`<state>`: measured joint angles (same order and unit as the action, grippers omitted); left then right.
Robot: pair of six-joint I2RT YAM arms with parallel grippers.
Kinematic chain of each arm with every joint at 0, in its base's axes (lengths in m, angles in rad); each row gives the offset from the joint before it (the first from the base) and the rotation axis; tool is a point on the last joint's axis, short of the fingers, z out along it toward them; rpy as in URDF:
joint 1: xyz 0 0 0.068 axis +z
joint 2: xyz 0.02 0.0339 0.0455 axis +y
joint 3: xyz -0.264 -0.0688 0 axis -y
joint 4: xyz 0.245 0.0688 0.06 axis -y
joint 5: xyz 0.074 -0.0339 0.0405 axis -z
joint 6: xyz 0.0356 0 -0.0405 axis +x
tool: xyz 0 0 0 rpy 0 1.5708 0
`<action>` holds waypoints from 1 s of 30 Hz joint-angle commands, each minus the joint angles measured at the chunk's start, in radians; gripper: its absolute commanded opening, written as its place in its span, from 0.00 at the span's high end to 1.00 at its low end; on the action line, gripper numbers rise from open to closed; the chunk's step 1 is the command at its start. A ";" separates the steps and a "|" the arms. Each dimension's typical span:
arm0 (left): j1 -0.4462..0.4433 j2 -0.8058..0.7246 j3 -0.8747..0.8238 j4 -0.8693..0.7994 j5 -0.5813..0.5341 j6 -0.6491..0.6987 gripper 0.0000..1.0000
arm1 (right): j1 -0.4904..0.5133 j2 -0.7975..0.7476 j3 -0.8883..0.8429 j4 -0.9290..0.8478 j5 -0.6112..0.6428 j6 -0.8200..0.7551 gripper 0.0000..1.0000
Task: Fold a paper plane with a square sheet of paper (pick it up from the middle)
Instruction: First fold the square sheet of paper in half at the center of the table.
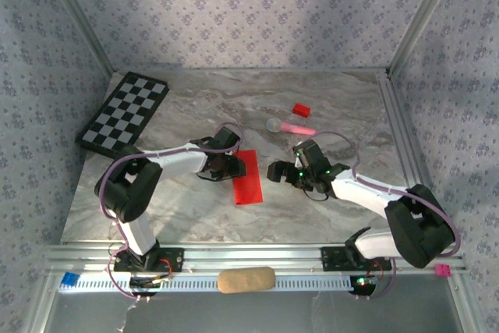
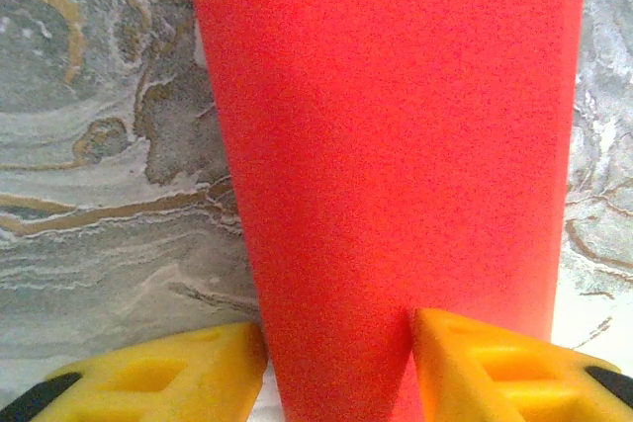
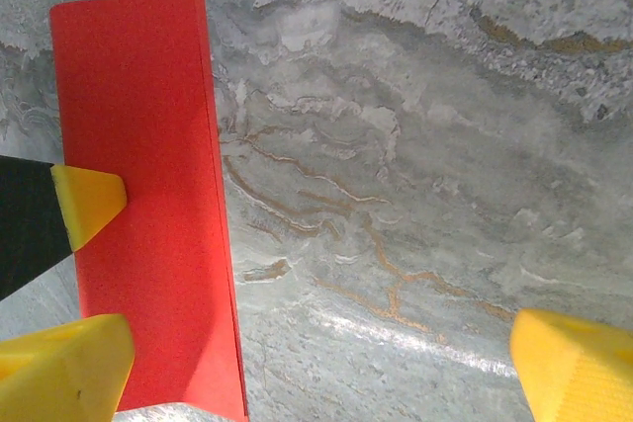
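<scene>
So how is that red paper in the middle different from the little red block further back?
The red paper sheet is far bigger and lies flat, a long folded rectangle; the small red block is chunky. The paper sits in the middle with the left end effector over it; the block lies farther back, untouched, beside a pink stick. Both are bright red.

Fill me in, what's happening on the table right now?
Paper-plane fold, early stage. The red sheet of paper lies on the marble table, apparently folded once into a strip. The left gripper is down at its left edge with fingers astride the paper; whether it is pinching or just pressing, I can't tell. The right gripper hovers wide open by the sheet's right edge.
</scene>
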<state>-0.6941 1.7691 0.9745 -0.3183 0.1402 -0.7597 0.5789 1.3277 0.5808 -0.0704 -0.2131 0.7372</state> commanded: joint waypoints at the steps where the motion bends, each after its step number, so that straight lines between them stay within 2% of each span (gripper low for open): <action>1: 0.002 0.101 -0.054 -0.029 -0.099 0.014 0.51 | 0.008 0.008 0.026 0.017 0.003 0.002 0.00; 15: 0.002 0.113 -0.046 -0.031 -0.094 0.046 0.49 | 0.016 0.022 0.038 0.015 0.002 -0.001 0.01; 23: 0.002 0.115 -0.039 -0.036 -0.094 0.063 0.48 | 0.019 0.042 0.038 0.067 -0.026 0.016 0.15; 29: 0.002 0.124 -0.039 -0.034 -0.099 0.053 0.47 | 0.019 0.042 0.042 0.064 -0.026 0.024 0.17; 30: 0.000 0.127 -0.040 -0.034 -0.101 0.047 0.47 | 0.019 0.041 0.041 0.067 -0.030 0.023 0.21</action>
<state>-0.6987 1.7767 0.9878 -0.3336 0.1402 -0.7300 0.5919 1.3605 0.5945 -0.0170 -0.2321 0.7513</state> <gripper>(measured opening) 0.530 0.815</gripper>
